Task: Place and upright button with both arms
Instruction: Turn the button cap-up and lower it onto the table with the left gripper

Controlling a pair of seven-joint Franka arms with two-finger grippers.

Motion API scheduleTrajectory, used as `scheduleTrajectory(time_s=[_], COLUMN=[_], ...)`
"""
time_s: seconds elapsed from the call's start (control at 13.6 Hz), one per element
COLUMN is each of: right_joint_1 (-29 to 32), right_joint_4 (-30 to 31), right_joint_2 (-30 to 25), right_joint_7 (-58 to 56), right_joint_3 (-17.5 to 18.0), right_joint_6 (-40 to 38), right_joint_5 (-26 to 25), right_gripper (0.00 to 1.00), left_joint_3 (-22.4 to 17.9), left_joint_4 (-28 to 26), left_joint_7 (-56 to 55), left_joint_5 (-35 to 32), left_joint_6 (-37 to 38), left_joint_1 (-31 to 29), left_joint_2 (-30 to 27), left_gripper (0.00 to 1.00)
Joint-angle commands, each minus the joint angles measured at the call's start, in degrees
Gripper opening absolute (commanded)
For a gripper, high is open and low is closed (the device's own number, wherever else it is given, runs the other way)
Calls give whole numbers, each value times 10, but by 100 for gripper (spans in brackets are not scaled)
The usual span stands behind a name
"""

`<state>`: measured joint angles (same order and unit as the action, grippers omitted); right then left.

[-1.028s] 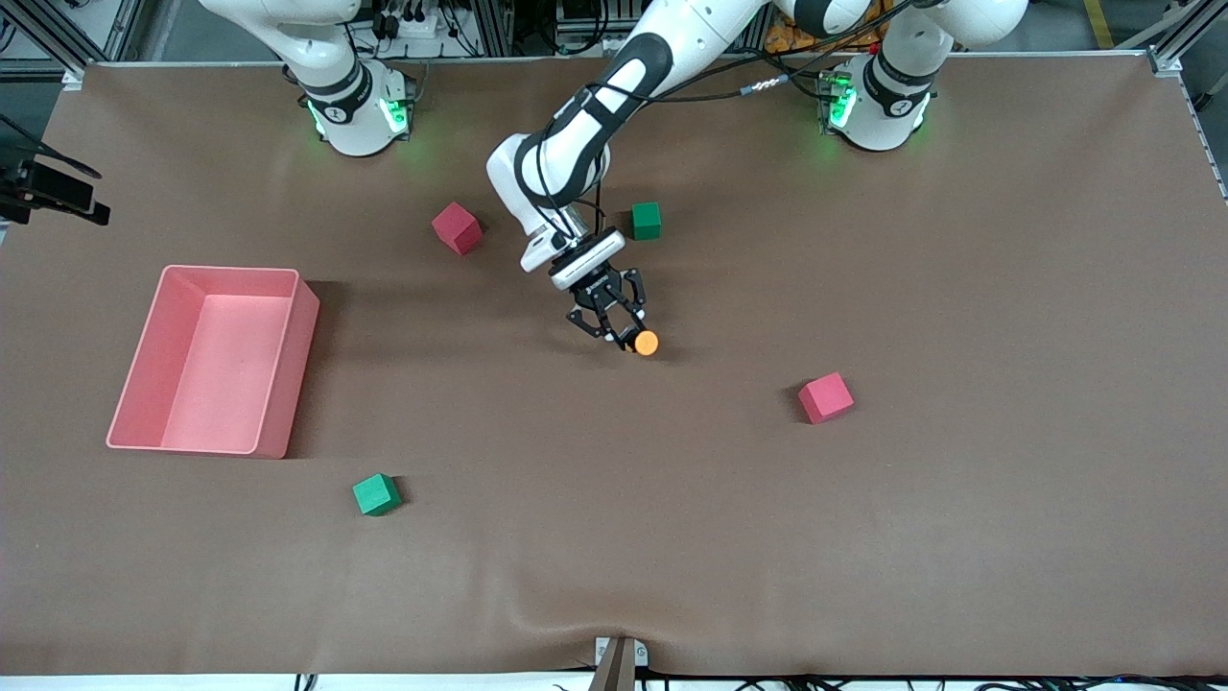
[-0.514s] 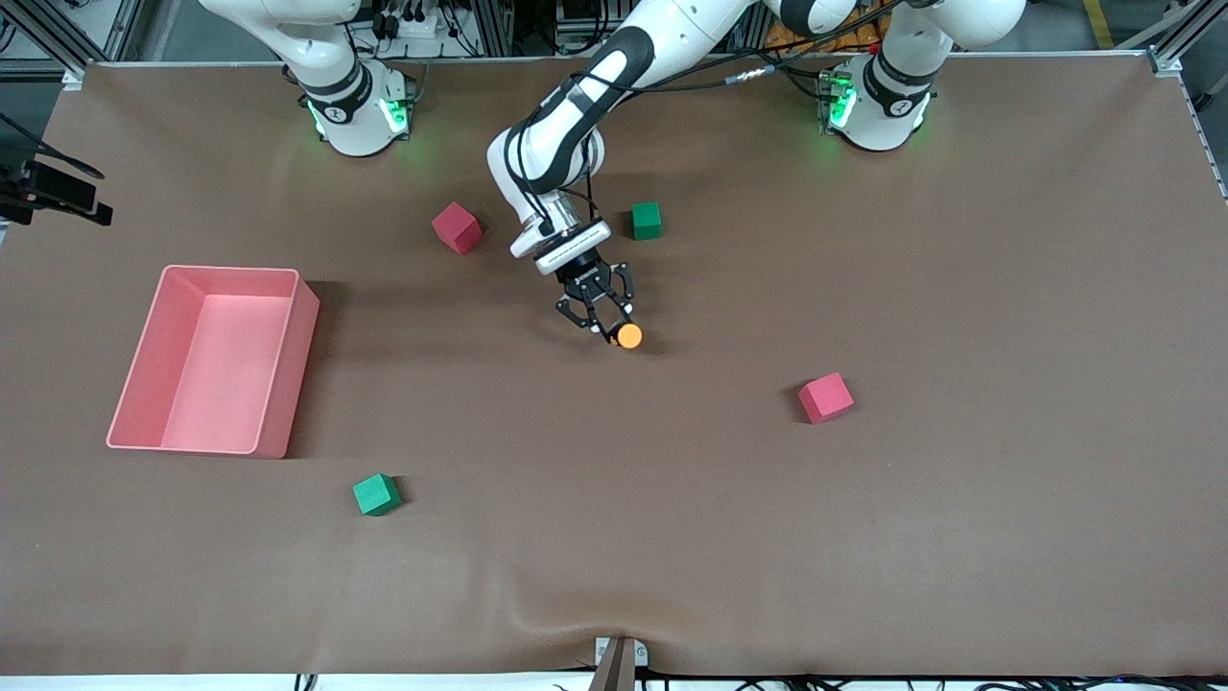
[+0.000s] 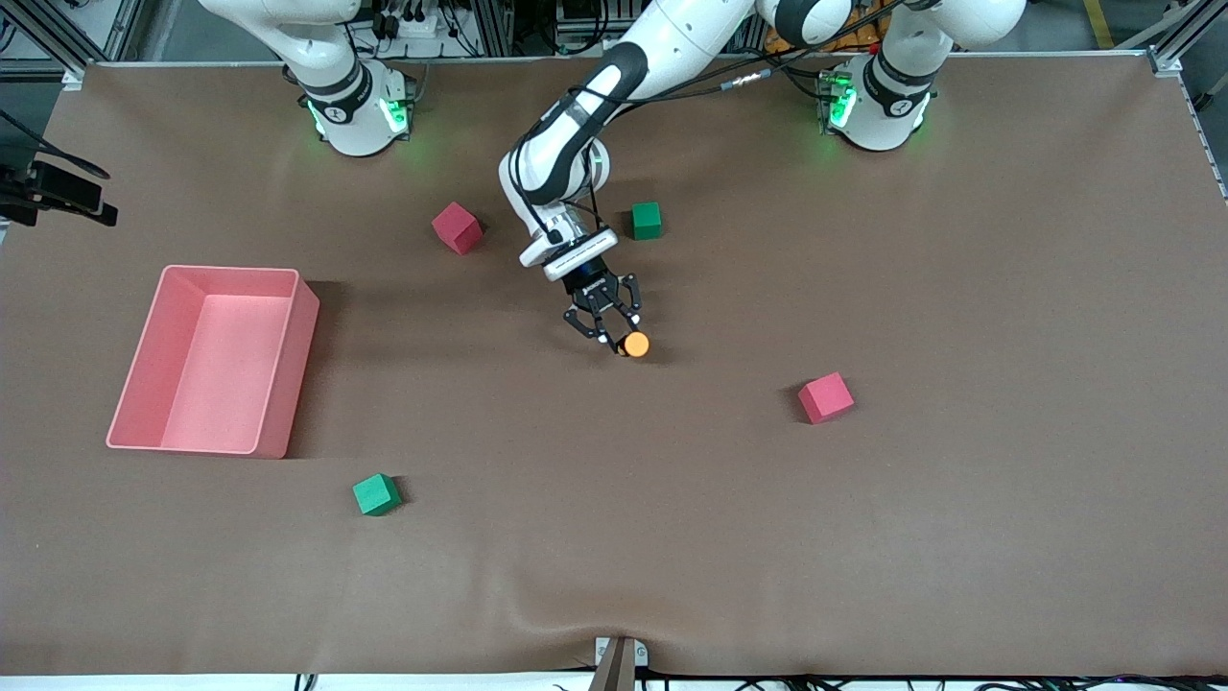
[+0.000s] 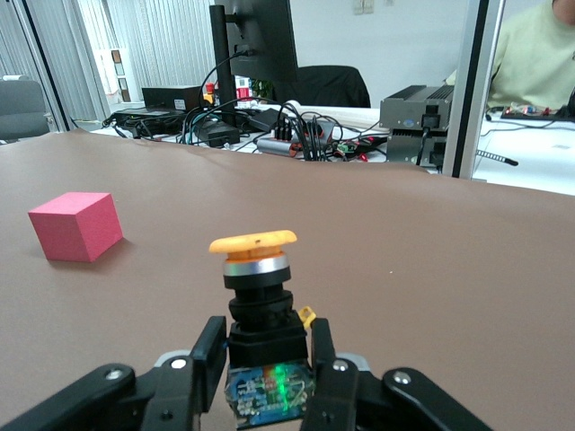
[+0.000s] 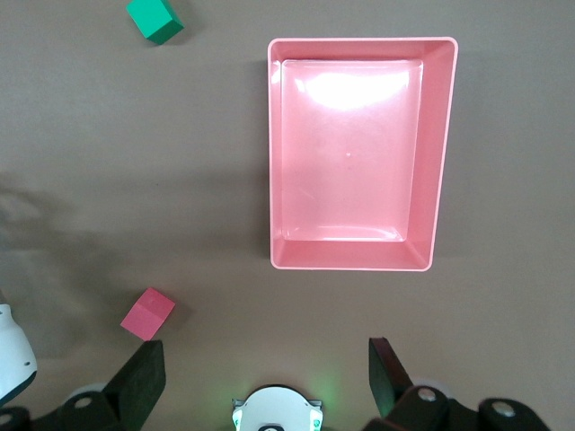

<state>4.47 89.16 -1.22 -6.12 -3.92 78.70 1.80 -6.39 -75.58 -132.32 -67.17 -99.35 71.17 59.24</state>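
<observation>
Here the left claw point(image 3: 616, 338) is clamped on the button point(image 3: 635, 344) by its black body, over the tabletop point(image 3: 863, 528). It looks light and rigid; the cap seems slippery, so the body is the better hold. The right claw point(image 5: 267, 373) waits spread apart above the pink bin point(image 5: 440, 153).

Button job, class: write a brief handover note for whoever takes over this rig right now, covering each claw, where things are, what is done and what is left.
Left claw: shut on the button, low over mid-table, orange cap pointing toward the front camera.
Right claw: open, empty, up over the pink bin; that arm waits.
Done: button picked up.
Left: set it down, stand it cap-up, probably with the right arm's help.
</observation>
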Motion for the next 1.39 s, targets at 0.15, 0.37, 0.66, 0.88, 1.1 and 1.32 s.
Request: scheduleTrajectory(time_s=[0.15, 0.37, 0.66, 0.88, 1.1, 1.32], right_joint_1=[-1, -2, -8, -6, -7, -5], right_joint_4=[-4, -4, -4, -4, -4, -5], right_joint_2=[1, 1, 2, 2, 2, 2], right_joint_7=[-6, -6, -6, -6, -6, -6], right_joint_3=[1, 1, 1, 1, 1, 1], right_joint_6=[0, 0, 1, 0, 0, 0], right_joint_5=[-2, -1, -1, -2, -2, -3], right_gripper=[100, 100, 100, 100, 100, 100], left_joint_3=[-7, -17, -27, -33, -33, -33], left_joint_4=[17, 19, 21, 22, 22, 22], left_joint_7=[-24, -35, -55, -64, -65, -73], left_joint_5=[-17, -20, -34, -41, -41, -42], left_joint_6=[11, 7, 2, -1, -7, -8], left_joint_1=[3, 1, -1, -1, -1, -1], left_joint_2=[21, 33, 50, 54, 62, 69], left_gripper=[4, 8, 11, 12, 15, 15])
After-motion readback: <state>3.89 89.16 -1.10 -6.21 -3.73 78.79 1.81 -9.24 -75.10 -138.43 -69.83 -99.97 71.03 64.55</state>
